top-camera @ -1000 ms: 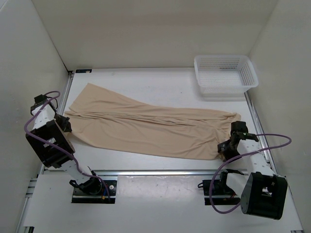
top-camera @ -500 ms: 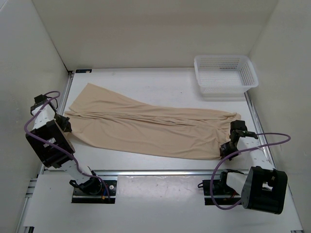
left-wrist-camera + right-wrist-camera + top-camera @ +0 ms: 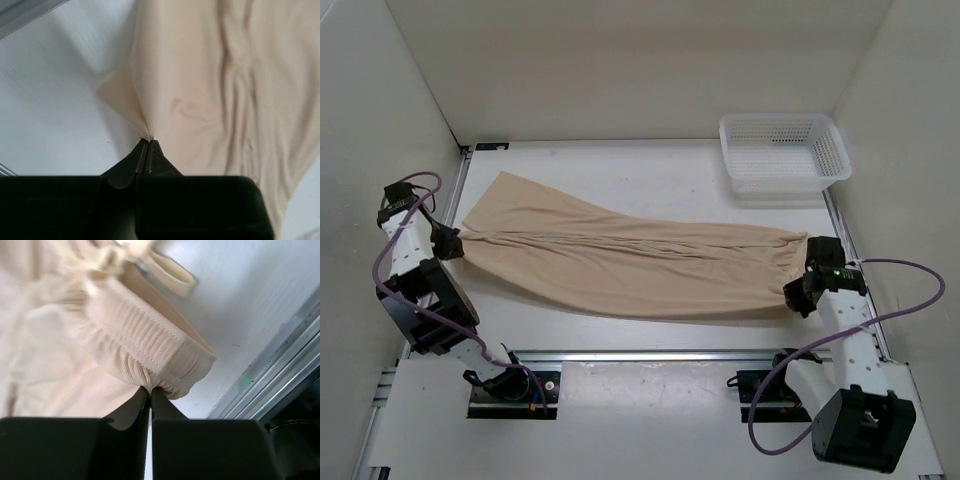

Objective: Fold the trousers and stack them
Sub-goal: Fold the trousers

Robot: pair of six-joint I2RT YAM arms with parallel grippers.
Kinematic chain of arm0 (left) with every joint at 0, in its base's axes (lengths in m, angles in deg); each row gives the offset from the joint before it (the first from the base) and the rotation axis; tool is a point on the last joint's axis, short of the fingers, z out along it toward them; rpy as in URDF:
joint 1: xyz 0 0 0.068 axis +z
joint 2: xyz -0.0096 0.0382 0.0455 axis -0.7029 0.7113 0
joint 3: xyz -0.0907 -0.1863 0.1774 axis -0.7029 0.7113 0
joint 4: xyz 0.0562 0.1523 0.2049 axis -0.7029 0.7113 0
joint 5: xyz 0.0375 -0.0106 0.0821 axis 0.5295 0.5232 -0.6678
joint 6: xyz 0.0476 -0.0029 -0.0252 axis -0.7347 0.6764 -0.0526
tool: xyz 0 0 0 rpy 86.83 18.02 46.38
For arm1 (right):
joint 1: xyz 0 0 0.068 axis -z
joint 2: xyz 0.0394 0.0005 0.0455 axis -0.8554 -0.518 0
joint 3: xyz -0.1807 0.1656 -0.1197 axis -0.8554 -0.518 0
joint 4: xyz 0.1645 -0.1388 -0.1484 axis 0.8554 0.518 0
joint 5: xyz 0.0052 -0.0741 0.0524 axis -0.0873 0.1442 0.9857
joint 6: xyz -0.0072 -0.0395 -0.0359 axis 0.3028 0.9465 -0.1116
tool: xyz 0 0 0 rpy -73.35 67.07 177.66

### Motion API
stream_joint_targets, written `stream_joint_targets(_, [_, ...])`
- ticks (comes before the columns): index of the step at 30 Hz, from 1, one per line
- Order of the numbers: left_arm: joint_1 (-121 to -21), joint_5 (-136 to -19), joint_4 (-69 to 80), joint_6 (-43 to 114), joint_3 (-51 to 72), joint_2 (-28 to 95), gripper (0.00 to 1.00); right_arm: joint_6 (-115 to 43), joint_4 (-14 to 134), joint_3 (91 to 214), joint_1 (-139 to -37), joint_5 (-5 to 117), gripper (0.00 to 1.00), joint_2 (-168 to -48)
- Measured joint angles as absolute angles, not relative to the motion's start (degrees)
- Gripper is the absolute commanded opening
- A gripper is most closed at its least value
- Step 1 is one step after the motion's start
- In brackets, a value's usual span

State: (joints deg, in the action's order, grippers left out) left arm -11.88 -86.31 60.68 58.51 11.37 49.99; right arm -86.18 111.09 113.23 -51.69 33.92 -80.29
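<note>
The beige trousers lie stretched across the white table, wrinkled along their length. At their left end my left gripper is shut on a pinch of the fabric edge; the left wrist view shows the cloth pulled to a point between the tips of that gripper. At the right end my right gripper is shut on the gathered elastic waistband, and the right wrist view has the band bunched at the tips of the gripper, lifted a little off the table.
A white mesh basket stands at the back right corner. Grey walls enclose the table on three sides. A metal rail runs along the near edge, and another rail lies close beside the right gripper.
My right gripper closed on the waistband end and drew it slightly right and up. The left arm shifted a little, still holding its edge, so the trousers are pulled tauter.
</note>
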Motion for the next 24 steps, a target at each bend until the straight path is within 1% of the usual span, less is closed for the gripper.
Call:
stream_joint_targets(4, [-12.87, -85.15, 61.27, 58.42, 5.56, 48.96, 0.11, -85.0, 113.1, 118.39, -51.69, 32.08, 0.0, -78.43])
stream_joint_targets(8, [-13.07, -84.56, 62.38, 57.81, -1.79, 51.02, 0.11, -83.25, 114.72, 123.92, -51.69, 28.89, 0.0, -80.12])
stream_joint_targets(15, [-16.06, -84.04, 64.54, 57.22, -12.98, 57.69, 0.11, -81.09, 113.69, 133.03, -51.69, 24.52, 0.0, -88.82])
stream_joint_targets(20, [-20.19, -85.06, 65.94, 56.5, -23.6, 64.77, 0.11, -79.67, 111.99, 138.1, -51.71, 22.66, 0.0, -96.58])
stream_joint_targets(24, [-22.38, -85.96, 66.8, 56.28, -29.83, 70.1, 0.11, -78.62, 110.5, 142.04, -51.73, 21.24, 0.0, -101.6])
